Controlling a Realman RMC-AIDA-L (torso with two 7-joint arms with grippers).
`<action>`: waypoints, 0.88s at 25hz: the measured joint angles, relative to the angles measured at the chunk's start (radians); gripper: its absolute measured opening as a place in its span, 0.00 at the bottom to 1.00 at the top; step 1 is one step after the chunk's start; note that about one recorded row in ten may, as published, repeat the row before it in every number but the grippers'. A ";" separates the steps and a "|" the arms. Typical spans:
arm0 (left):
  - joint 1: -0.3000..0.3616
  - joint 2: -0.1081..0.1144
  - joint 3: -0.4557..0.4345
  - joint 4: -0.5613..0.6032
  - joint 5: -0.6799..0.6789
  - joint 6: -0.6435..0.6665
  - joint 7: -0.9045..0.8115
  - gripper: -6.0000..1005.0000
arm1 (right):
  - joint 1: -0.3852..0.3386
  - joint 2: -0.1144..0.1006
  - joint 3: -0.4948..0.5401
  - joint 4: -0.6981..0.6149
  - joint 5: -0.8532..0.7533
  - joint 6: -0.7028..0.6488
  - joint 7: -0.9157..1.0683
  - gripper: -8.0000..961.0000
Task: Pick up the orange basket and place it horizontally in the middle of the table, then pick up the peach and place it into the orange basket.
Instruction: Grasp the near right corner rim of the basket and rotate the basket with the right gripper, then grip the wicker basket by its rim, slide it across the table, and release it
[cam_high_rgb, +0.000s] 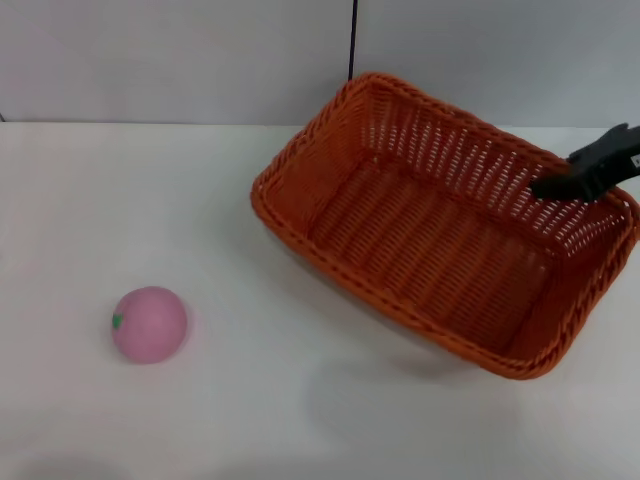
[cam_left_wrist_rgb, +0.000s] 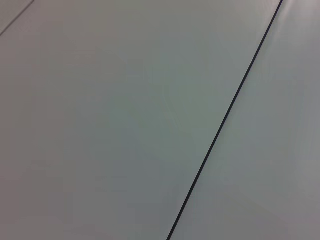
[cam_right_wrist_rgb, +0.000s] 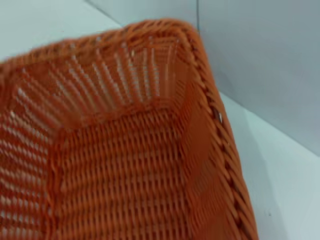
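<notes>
The orange basket is on the right half of the white table, turned diagonally and empty. A soft shadow under its near side falls on the tabletop where it rests. My right gripper reaches in from the right edge and is closing on the basket's far right rim. The right wrist view looks down into the basket, showing its woven floor and a corner. The pink peach rests alone on the table at the near left, well apart from the basket. My left gripper is out of view.
A grey wall with a dark vertical seam stands behind the table. The left wrist view shows only that wall and its seam. Bare tabletop lies between the peach and the basket.
</notes>
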 joint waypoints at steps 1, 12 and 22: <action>0.000 0.000 0.000 0.000 0.000 0.001 0.000 0.77 | -0.007 -0.004 0.000 -0.012 0.027 -0.012 0.000 0.21; 0.000 0.000 0.000 0.000 0.000 0.002 0.000 0.76 | -0.093 -0.043 0.069 -0.167 0.346 -0.104 -0.003 0.18; 0.001 0.000 0.000 0.000 0.000 0.005 0.000 0.76 | -0.044 -0.095 0.106 -0.176 0.516 -0.238 -0.068 0.19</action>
